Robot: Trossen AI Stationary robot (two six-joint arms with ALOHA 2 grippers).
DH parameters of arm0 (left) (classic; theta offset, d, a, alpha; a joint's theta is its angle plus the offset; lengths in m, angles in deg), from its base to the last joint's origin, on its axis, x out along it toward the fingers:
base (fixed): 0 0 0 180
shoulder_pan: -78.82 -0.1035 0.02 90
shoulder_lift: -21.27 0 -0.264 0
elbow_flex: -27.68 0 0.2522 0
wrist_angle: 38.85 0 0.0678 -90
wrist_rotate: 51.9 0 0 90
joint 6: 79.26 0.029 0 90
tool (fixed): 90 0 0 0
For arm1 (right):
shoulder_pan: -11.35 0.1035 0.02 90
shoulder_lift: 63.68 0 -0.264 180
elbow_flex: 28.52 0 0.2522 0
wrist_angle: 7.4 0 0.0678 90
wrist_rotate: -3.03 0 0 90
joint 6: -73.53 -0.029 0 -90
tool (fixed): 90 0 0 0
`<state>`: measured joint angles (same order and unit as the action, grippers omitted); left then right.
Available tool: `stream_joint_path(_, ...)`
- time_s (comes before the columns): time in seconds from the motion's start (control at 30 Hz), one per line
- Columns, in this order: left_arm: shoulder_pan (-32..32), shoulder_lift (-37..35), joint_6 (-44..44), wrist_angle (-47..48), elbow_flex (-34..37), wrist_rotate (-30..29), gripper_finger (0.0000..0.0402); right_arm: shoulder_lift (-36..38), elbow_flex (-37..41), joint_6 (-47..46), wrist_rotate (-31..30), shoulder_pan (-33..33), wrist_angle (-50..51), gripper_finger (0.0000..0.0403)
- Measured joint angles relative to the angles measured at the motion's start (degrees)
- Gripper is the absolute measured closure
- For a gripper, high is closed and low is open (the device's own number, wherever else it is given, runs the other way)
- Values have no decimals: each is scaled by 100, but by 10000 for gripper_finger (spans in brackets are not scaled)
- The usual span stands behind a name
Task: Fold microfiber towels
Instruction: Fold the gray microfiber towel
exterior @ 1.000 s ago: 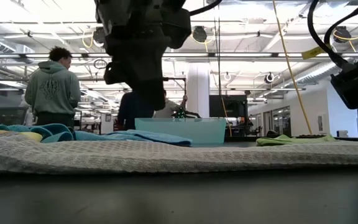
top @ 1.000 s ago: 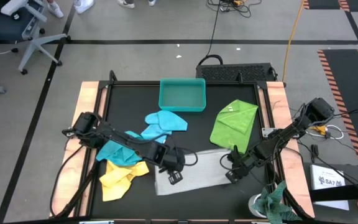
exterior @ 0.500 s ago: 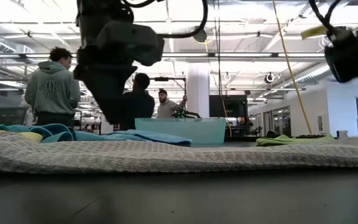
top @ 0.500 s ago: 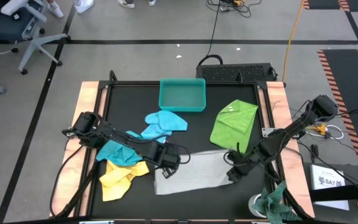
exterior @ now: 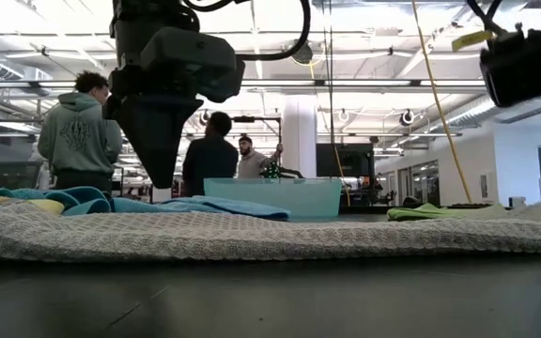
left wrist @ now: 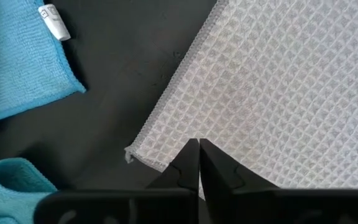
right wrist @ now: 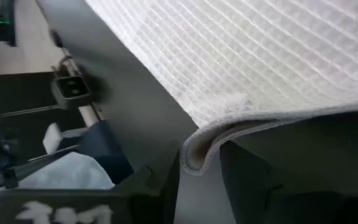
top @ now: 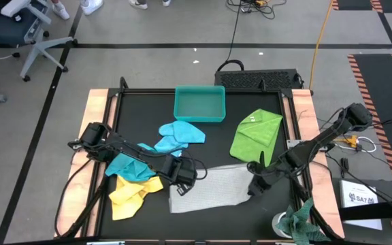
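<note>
Overhead and desk-level views of the desk [top: 114, 136], with the teal tray [top: 199, 103] as landmark. The tray stands at the desk's far edge, near the middle, and nothing can be seen inside it. Just in front of the tray lies the light blue towel [top: 180, 133]; to the tray's right and slightly nearer lies the lime green towel [top: 256, 136], folded and flat. Well in front of the tray, the grey towel [top: 209, 189] is spread along the desk's near edge. Left of the grey towel, a turquoise towel [top: 129, 167] rests crumpled on a yellow towel [top: 132, 193], close to the desk's left edge. The left hand [left wrist: 199, 163], fingers pressed together, sits at the grey towel's left corner; whether cloth is caught between them cannot be told. The right hand [right wrist: 199, 163], fingers partly spread, has the grey towel's right edge doubled over between them, lifted off the desk. Bare dark desk surface lies between the tray and the grey towel, and left of the tray. A mottled rag [top: 298, 221] lies beyond the desk's near right corner. People [exterior: 75, 131] stand in the room behind the tray.
</note>
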<state>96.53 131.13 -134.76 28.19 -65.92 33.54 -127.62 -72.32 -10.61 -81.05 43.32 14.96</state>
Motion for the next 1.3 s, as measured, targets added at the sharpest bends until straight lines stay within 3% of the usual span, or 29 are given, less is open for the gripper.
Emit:
stream_joint_path(0.17,3,0,-16,1,0,0,384,0,0,-42,28,-4,34,326)
stream_joint_path(0.4,4,0,-13,2,0,0,397,0,0,32,-15,-44,-129,396)
stream_joint_path(0.7,200,-222,-336,655,0,-414,400,-333,-381,682,-61,-517,-94,401)
stream_joint_path(1.0,612,-645,-1253,1789,0,-830,400,-1315,-1409,1878,662,-1150,-17,402)
stream_joint_path(1.3,1203,-726,-2176,2115,0,-803,401,-2780,-2987,3440,1478,-1718,99,402)
